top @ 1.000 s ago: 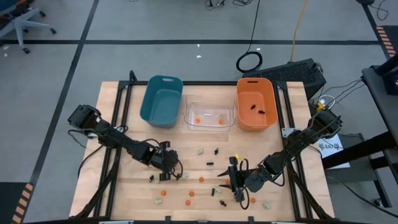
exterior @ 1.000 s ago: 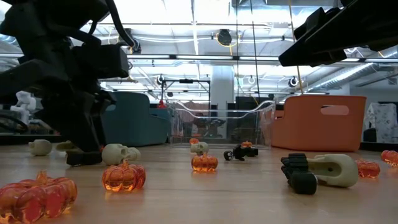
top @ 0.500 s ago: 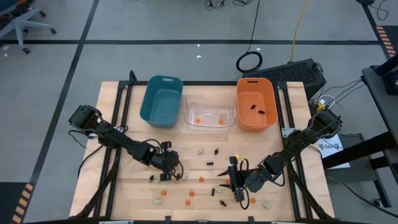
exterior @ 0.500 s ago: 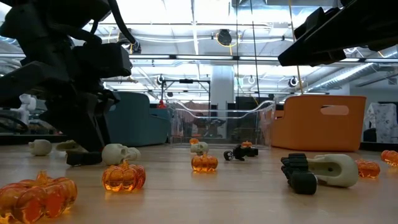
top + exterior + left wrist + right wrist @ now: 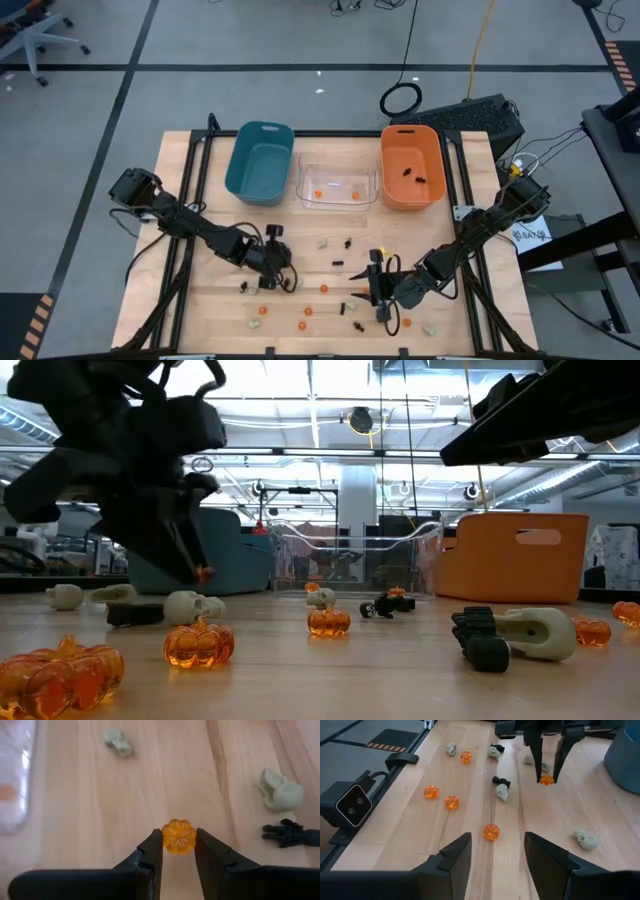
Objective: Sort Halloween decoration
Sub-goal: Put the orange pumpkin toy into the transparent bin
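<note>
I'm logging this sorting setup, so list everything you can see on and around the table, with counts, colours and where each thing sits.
Teal bin: one, table's far side, left.
Clear bin: one, middle, two orange pumpkins inside.
Orange bin: one, right, black pieces inside.
Loose trinkets: orange pumpkins, black spiders, pale skulls, scattered over the near table; exact count unclear.
Held pumpkin: one, orange, off the table.
Left gripper: shut on the held pumpkin.
Right gripper: open, high over the near right.

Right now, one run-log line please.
left end effector: holds orange pumpkin, lifted | right end effector: open, waiting | clear bin: two pumpkins
</note>
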Motion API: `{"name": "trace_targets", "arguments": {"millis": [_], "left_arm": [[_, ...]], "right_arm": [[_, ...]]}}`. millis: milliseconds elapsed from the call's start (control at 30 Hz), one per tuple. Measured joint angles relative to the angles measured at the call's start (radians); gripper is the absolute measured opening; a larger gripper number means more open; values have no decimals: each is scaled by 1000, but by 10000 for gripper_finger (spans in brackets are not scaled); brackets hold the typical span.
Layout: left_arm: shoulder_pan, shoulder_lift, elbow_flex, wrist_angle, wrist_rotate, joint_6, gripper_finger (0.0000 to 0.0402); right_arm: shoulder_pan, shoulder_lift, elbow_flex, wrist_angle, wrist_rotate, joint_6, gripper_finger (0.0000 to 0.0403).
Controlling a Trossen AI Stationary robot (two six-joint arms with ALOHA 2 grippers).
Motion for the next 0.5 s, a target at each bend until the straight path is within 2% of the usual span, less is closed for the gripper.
{"name": "trace_targets", "arguments": {"millis": [367, 500], "left_arm": [[0, -2, 49, 8, -139, 443, 86], [0, -2, 51, 21, -180, 550, 86]], "right_arm": [[0, 0, 0, 0, 0, 0, 167], [0, 0, 0, -2, 0, 0, 167]]}}
